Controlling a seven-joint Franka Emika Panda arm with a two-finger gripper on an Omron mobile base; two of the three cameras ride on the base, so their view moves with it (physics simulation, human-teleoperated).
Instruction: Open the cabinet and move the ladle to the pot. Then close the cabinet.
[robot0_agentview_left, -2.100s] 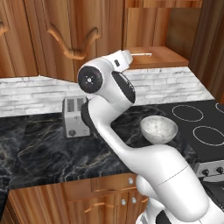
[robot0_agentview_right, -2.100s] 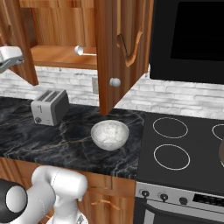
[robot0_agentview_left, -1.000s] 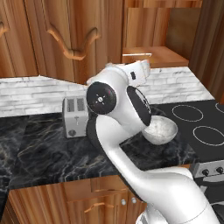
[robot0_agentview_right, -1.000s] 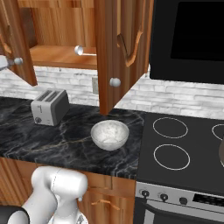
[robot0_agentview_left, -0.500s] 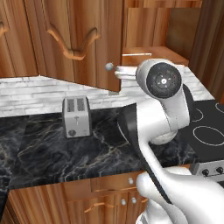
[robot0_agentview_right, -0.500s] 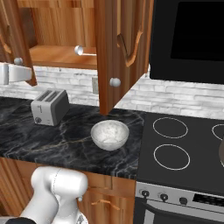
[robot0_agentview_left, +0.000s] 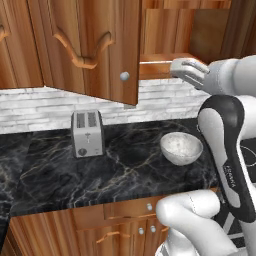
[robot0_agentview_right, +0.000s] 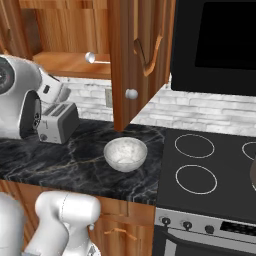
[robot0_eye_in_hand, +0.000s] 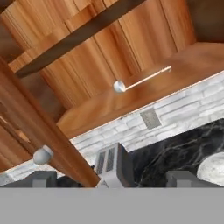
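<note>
The cabinet (robot0_agentview_right: 70, 35) stands open, its right door (robot0_agentview_right: 141, 55) swung out toward me. On its lower shelf lies the ladle (robot0_agentview_right: 97, 59), slim and silvery, with its round cup to the left. In the hand view the ladle (robot0_eye_in_hand: 140, 81) sits well ahead and above, nothing touching it. My gripper (robot0_agentview_left: 176, 68) hovers in front of the shelf edge (robot0_agentview_left: 157, 63). In the hand view the gripper (robot0_eye_in_hand: 113, 181) is open, with nothing between the fingertips (robot0_eye_in_hand: 41, 178). A sliver of the pot (robot0_agentview_right: 253, 175) shows at the stove's right edge.
A silver toaster (robot0_agentview_left: 87, 134) and a white speckled bowl (robot0_agentview_left: 181, 147) stand on the black marble counter (robot0_agentview_left: 120, 175). The left cabinet door (robot0_agentview_left: 100, 47) hangs open above the toaster. The stove (robot0_agentview_right: 210, 165) lies right of the bowl, under a black microwave (robot0_agentview_right: 215, 45).
The arm has swung up and to the right across the left base view, bringing the hand in front of the open cabinet shelf. The jaws have stayed open.
</note>
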